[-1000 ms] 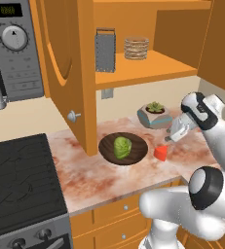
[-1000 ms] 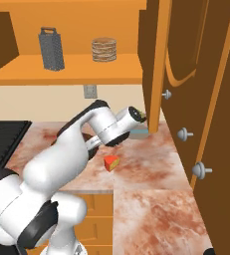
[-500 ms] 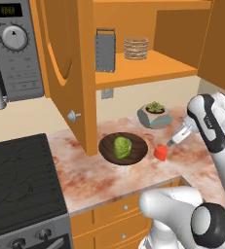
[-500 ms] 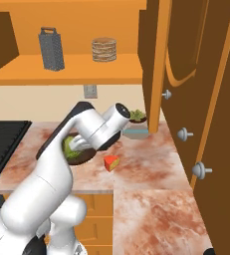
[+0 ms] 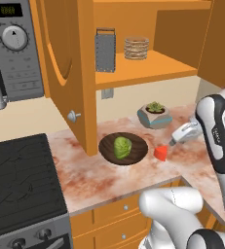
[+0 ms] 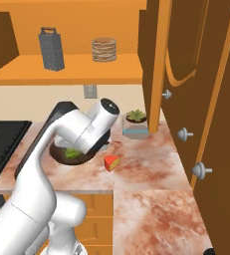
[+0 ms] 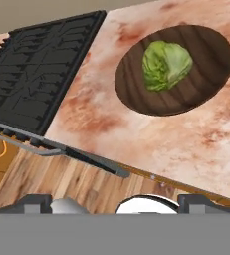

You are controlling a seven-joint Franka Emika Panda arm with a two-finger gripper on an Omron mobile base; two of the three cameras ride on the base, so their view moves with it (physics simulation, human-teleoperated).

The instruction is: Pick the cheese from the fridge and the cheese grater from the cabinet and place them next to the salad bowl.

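Observation:
The cheese (image 5: 160, 153), a small orange-red wedge, lies on the marble counter just right of the salad bowl (image 5: 123, 148), a dark brown dish with a green leafy head. In the right base view the cheese (image 6: 111, 163) is free, and my arm covers part of the bowl (image 6: 70, 155). My gripper (image 5: 175, 142) hovers just right of and above the wedge, apart from it. Seen from the hand, the gripper (image 7: 115, 200) is open and holds nothing, facing the bowl (image 7: 206, 74). The cheese grater (image 5: 105, 50) stands upright on the shelf of the open cabinet (image 5: 67, 73). The fridge is out of view.
A stack of flat, round tan pieces sits on the shelf right of the grater. A grey-teal succulent pot (image 5: 154, 115) stands behind the cheese. The black stove (image 5: 21, 180) lies to the left under the microwave (image 5: 11, 48). Knobbed orange doors (image 6: 186, 99) line the right side.
My arm has re-posed, with its upper links swinging up and across the bowl in the right view. The gripper dipped slightly beside the cheese, which has not moved.

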